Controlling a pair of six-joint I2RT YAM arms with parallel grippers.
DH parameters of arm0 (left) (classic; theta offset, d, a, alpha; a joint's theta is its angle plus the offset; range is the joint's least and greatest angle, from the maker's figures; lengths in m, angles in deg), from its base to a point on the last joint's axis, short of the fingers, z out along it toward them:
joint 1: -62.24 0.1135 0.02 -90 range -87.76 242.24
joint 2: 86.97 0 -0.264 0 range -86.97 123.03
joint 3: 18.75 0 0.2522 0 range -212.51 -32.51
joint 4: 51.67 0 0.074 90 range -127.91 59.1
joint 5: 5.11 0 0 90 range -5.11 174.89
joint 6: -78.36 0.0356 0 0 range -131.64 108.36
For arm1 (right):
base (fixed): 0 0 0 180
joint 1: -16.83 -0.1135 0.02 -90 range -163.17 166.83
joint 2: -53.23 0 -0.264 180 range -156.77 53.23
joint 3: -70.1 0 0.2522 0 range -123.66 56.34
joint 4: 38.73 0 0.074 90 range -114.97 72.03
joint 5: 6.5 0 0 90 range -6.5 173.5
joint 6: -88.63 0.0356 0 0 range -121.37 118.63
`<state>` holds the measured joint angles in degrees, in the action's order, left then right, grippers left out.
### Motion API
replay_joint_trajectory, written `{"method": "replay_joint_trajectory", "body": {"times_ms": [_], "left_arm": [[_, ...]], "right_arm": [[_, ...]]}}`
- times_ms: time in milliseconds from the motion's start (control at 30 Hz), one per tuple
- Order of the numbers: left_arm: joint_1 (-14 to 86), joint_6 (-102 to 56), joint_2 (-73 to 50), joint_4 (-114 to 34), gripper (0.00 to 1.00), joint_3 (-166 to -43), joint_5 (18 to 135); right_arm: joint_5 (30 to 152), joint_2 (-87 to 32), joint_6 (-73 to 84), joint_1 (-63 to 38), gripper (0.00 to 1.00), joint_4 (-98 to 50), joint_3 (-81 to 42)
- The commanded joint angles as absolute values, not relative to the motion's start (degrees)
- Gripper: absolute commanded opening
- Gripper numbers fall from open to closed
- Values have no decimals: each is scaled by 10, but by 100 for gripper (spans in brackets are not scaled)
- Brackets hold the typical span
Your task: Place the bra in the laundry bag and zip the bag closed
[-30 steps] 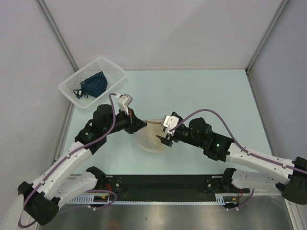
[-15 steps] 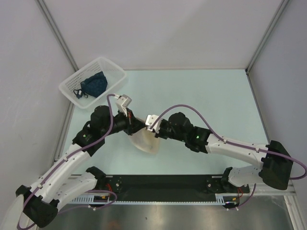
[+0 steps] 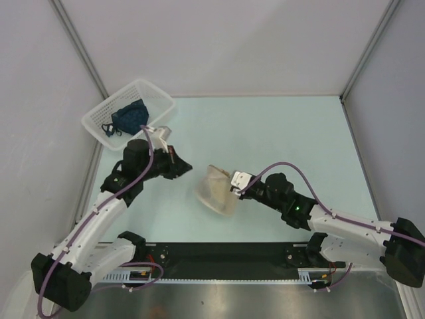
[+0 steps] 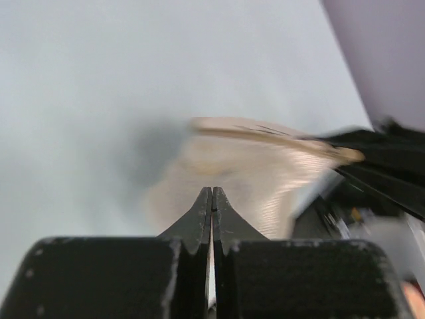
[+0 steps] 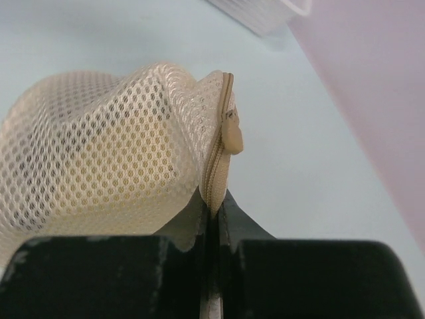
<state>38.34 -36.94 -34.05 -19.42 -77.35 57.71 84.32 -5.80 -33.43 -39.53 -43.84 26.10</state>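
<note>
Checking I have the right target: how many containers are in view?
2: the cream mesh laundry bag mid-table, and the white slatted basket at the far-left corner, holding a dark blue garment. Others may be hidden.

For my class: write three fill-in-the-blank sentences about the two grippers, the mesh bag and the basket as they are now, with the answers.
1. The right gripper is shut on the ____ seam of the laundry bag.
2. The left gripper is ____, clear of the bag, holding nothing.
3. The dark blue garment lies in the white basket at the far ____ corner of the table.
Missing words: zip; shut; left.
</note>
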Motion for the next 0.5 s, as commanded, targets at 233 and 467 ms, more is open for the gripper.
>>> {"method": "replay_joint_trajectory", "body": {"times_ms": [233, 467], "left_arm": [[449, -329, -363, -239, 0, -797, 509], [418, -398, -369, -313, 34, -743, 464]], "right_arm": [[869, -12, -336, -369, 0, -445, 273], [903, -10, -350, -387, 4, -455, 265]]}}
